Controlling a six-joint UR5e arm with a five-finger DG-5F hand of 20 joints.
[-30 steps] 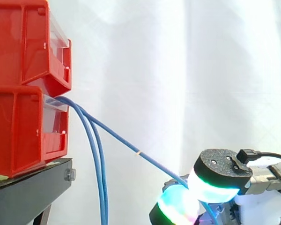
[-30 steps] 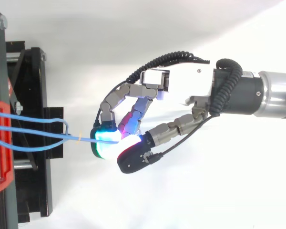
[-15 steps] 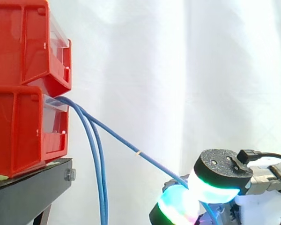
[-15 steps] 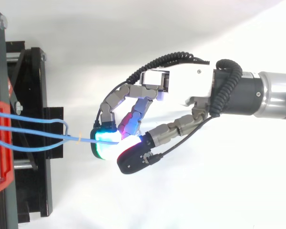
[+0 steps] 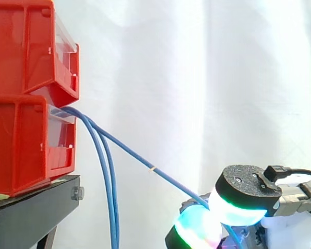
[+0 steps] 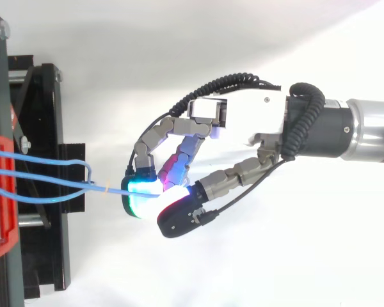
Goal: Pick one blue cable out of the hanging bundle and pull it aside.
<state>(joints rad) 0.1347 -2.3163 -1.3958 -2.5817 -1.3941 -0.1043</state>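
Though the robot hand [image 6: 249,118] only rolled slightly, it stayed clamped on the blue cable [image 5: 129,154], held clear of the bundle [image 5: 112,197].

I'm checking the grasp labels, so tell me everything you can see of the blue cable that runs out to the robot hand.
The blue cable is thin, smooth and plastic-looking, with a small pale band partway along. It leaves the lower red bin and runs taut and straight, slanting down to the right, apart from the other blue cables that hang down. The robot hand pinches it between glowing fingertips.
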